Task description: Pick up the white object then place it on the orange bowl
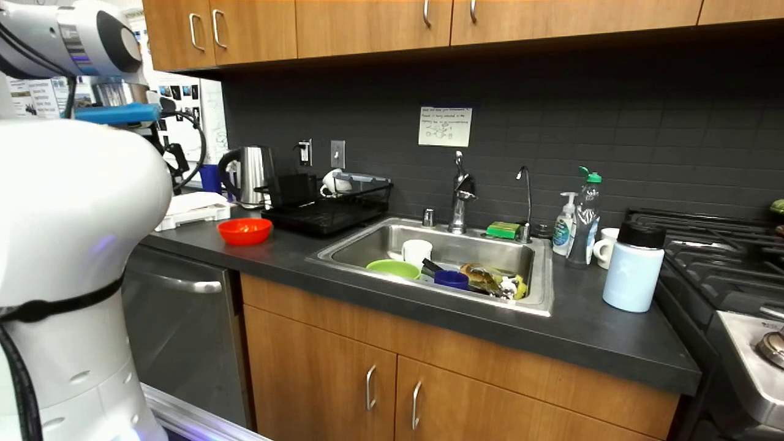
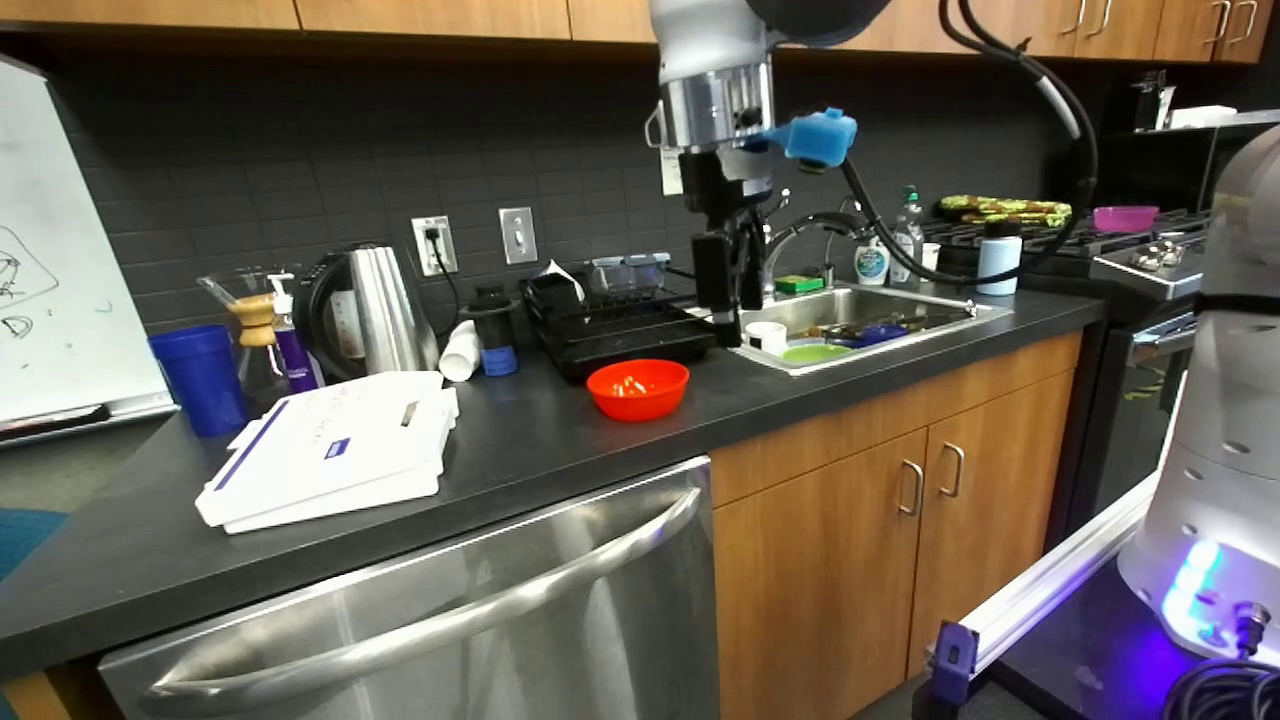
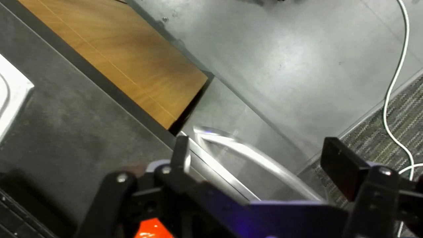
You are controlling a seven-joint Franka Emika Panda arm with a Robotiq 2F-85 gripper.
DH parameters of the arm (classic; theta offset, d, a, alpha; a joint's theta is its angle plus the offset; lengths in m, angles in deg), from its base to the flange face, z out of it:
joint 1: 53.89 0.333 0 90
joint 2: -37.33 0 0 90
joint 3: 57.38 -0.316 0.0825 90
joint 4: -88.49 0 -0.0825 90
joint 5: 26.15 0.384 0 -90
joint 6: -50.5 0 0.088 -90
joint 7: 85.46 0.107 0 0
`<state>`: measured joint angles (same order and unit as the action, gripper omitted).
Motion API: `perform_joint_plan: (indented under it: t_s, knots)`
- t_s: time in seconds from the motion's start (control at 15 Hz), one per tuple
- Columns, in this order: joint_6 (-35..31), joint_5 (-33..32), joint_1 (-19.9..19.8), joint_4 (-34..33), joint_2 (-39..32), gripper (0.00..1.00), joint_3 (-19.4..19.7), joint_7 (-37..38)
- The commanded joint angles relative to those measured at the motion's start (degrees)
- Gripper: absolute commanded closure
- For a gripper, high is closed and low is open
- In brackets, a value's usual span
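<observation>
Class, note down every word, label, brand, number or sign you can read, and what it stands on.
None legible.
Wall note: handwriting too small.
Pump bottle: label blurred.
Green-capped bottle: label blurred.
White flat box: markings blurred.
Purple bottle: lettering blurred.
Posters: print too small.
Whiteboard: sketched lines, nothing legible.

The gripper (image 3: pixel 256 152) has its jaws well apart; behind it a red-orange bowl (image 3: pixel 152 228) shows in part, and beyond it a metal handle (image 3: pixel 264 162).

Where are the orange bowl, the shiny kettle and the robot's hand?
Orange bowl (image 2: pixel 638 404), in an exterior view: its front wall.
Shiny kettle (image 2: pixel 390 315), in an exterior view: its metal body.
Robot's hand (image 3: pixel 257 154), in the wrist view: midway between its fingertips.
</observation>
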<state>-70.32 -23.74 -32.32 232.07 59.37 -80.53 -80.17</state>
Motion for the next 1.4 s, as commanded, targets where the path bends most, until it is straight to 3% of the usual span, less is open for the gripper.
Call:
perform_joint_plan:
  t_s: [0.0,0.2,0.47,1.07,1.33]
  knots:
    - [-2.9,-0.43,1.59,-3.2,-3.54,0.0,-3.0,4.38]
    - [-8.25,-5.1,0.58,-5.73,-6.76,0.0,-6.68,10.61]
    - [-10.37,-4.87,0.4,-11.58,-14.25,0.0,-8.1,17.31]
    - [-13.36,-0.1,1.8,-29.1,-29.65,0.0,-2.6,26.57]
    - [-20.9,-7.26,4.44,-31.56,-34.55,0.0,0.69,33.92]
